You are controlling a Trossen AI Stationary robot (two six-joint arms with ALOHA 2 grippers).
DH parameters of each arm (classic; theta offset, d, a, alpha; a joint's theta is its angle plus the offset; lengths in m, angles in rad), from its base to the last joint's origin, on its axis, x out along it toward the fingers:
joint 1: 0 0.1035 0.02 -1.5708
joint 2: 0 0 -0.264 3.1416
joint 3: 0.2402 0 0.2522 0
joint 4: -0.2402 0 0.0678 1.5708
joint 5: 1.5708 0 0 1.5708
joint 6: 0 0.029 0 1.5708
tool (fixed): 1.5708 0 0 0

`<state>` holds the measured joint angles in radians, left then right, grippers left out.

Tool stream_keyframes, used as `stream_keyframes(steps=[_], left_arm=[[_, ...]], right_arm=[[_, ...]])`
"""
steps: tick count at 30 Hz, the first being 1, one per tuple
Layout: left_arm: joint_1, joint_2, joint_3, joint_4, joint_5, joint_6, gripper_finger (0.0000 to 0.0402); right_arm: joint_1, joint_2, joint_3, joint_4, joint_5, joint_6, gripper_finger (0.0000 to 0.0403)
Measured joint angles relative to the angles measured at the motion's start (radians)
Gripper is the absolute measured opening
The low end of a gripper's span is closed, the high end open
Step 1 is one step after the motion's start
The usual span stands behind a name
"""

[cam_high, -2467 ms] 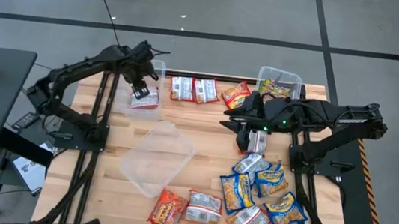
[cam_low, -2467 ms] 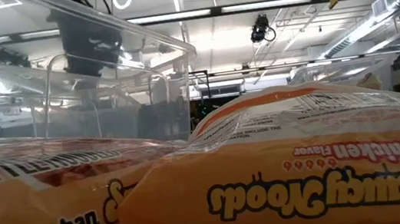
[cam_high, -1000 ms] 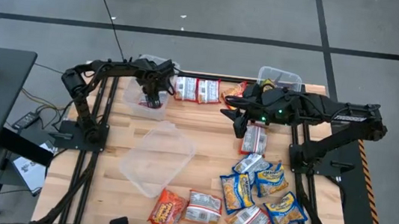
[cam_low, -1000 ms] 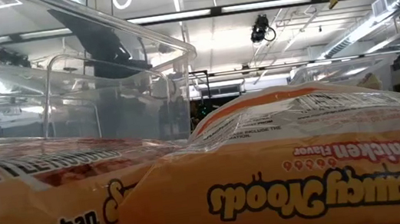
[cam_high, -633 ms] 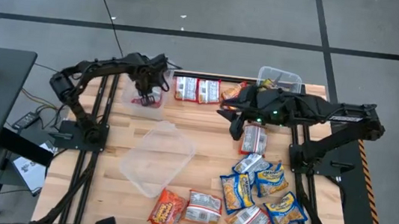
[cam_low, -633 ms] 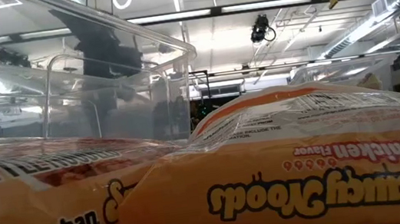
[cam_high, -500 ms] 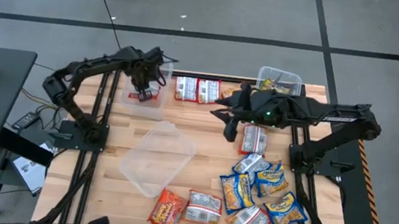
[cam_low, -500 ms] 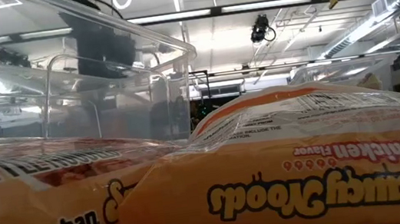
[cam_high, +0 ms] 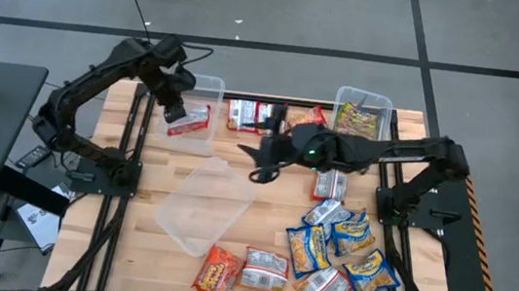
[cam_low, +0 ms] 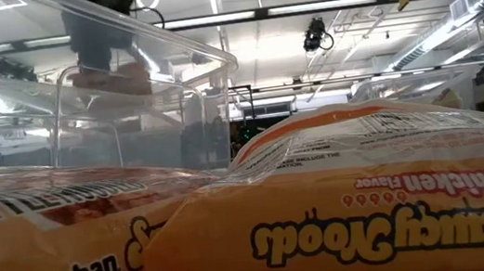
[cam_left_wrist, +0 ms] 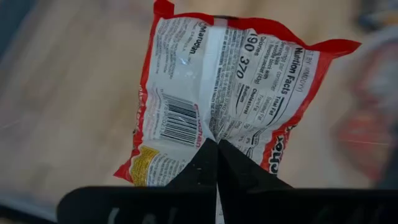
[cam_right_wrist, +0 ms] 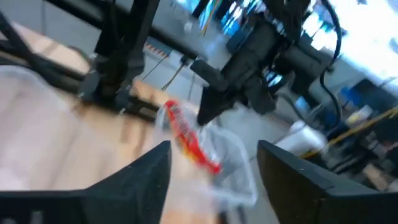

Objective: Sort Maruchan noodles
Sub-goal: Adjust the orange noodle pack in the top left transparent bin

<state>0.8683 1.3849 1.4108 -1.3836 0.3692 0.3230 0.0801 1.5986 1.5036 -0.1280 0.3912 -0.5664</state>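
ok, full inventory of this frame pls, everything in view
held packet: 1, red-white, at the far-left bin
far-edge packets: about 3, red-white and orange, row between the far bins
lone packet: 1, red-white, right of centre
cluster packets: about 5, mostly blue-yellow, near right
near-edge packets: 2, orange and red-white
clear bins: 3; far left, far right (with packets inside), large one in the middle
table: 1, light wood
left gripper: shut on held packet
right gripper: open, empty, over table centre

Red-edged white packet (cam_left_wrist: 224,93), apparently barcoded
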Motion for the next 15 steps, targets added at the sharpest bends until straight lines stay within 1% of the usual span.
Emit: stream_keyframes(steps=[4, 7, 9, 12, 15], left_arm=[[-0.021, -0.054, 0.008, -0.008, 0.112, -0.002, 0.0001], [-0.047, -0.095, 0.008, -0.014, 0.183, -0.025, 0.0001], [-0.07, -0.121, 0.008, -0.014, 0.222, -0.052, 0.0001], [-0.125, -0.148, 0.008, -0.005, 0.273, -0.104, 0.0001], [-0.201, -0.159, 0.008, 0.001, 0.288, -0.158, 0.0001]], right_arm=[[-0.014, 0.094, 0.0, 0.131, -0.019, -0.118, 0.03], [-0.031, 0.15, 0.0, 0.161, -0.021, -0.174, 0.0325], [-0.045, 0.18, 0.0, 0.159, -0.025, -0.2, 0.0332], [-0.067, 0.217, 0.0, 0.164, -0.077, -0.204, 0.0331], [-0.08, 0.24, 0.0, 0.197, -0.119, -0.222, 0.0324]])
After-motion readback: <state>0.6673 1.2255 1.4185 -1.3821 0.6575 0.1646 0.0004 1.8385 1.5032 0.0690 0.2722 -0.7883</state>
